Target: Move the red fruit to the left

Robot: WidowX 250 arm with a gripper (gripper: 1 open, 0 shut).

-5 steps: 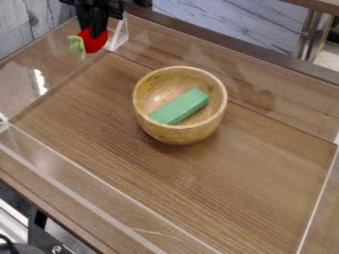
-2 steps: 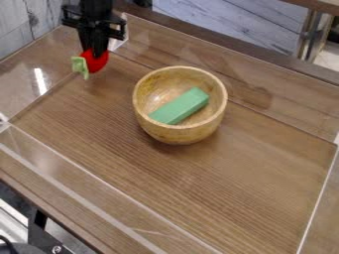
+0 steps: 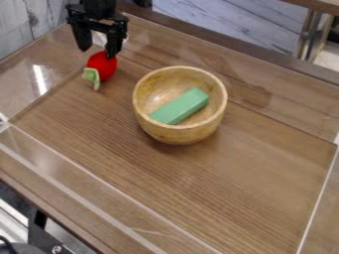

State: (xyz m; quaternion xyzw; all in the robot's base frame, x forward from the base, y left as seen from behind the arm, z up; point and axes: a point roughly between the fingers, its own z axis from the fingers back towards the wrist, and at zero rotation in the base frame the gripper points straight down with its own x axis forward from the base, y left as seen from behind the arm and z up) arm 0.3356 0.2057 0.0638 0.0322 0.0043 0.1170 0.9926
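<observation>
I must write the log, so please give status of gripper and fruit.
Gripper open, at the fruit. Red toy fruit on table, released. Wooden bowl apart.

Brown wood-grain tabletop (image 3: 212, 184); sheen toward upper left. Thin pale strip (image 3: 90, 212) along left edge, running diagonally to bottom. Light greyish wall surface (image 3: 38, 22), upper left corner. Pale ledge (image 3: 299, 58) beyond far edge, upper right; brown panel (image 3: 315, 24) above it. Lower left, beyond strip: dark, cluttered, details unclear.
</observation>
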